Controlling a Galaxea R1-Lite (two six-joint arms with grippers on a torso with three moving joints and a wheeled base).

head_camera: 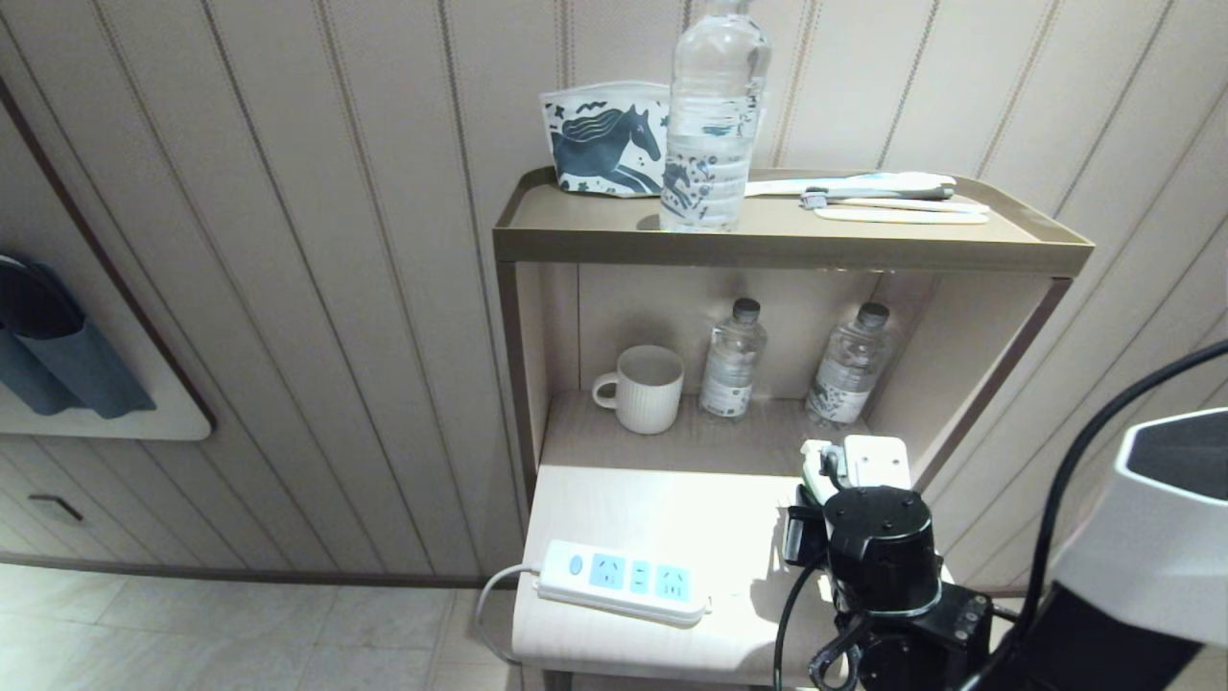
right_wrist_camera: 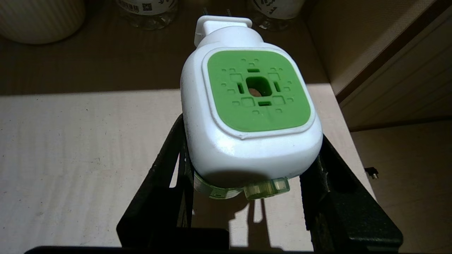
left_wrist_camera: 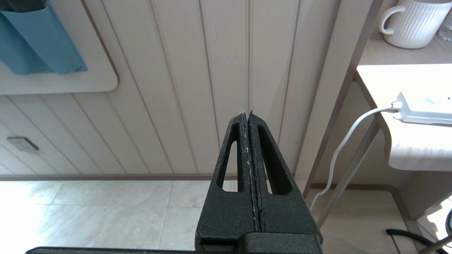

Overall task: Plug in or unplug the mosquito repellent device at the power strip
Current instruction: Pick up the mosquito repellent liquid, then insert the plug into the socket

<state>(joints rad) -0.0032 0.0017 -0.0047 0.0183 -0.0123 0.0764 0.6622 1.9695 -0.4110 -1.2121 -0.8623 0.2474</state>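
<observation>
your right gripper clamped the device lower right of the head view, unplugged; next, carry it left to the strip and align prongs.

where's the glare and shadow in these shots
Head view: the lower shelf front is washed out, its back in shade. Right wrist view: the mosquito repellent device casts a sharp shadow on the sunlit shelf. Left wrist view: the power strip and floor are overexposed.

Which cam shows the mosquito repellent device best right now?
Right wrist view: the mosquito repellent device fills the frame between the right gripper jaws. Head view shows only its white top behind the wrist. Left wrist view doesn't show it.
</observation>
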